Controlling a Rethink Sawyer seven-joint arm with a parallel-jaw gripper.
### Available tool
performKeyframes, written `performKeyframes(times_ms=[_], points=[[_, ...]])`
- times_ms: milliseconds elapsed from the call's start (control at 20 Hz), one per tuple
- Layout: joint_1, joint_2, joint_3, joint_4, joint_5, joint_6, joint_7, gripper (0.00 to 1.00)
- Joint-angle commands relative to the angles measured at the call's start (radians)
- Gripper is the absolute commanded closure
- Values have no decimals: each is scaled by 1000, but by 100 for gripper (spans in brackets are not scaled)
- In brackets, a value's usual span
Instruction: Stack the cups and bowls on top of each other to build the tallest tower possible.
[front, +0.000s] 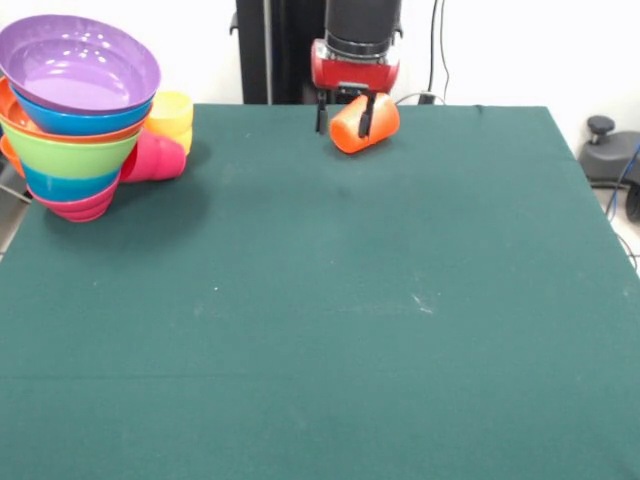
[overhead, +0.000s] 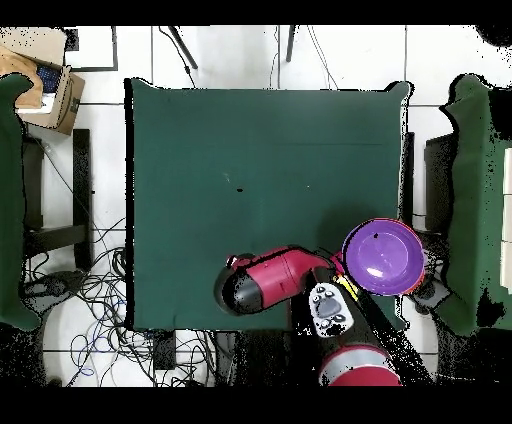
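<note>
My gripper (front: 345, 127) hangs over the table's far edge in the front view, open at the orange cup (front: 380, 120), which lies on its side on the cloth. The tower (front: 75, 130) stands at the far left: a purple bowl (front: 78, 65) on top, then blue, orange, lime green (front: 65, 152), blue and magenta (front: 80, 207) bowls. The yellow cup (front: 172, 112) and red-pink cup (front: 155, 158) lie right beside the tower. In the overhead view the arm (overhead: 275, 280) hides the gripper and orange cup; the purple bowl (overhead: 383, 256) shows at the lower right.
The green cloth table (front: 300, 300) holds nothing else. A black stand and cables (front: 605, 150) sit off its right far corner. A cardboard box (overhead: 45, 85) lies on the floor beyond the table's top left corner in the overhead view.
</note>
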Motion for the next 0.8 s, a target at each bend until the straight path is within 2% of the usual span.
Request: performKeyframes(times_ms=[50, 300, 600, 800], points=[[-156, -132, 185, 154, -47, 23, -194, 0], [-245, -179, 256, 217, -72, 45, -240, 0], [-343, -206, 329, 247, -99, 87, -289, 0], [-372, -196, 345, 245, -142, 96, -285, 0]])
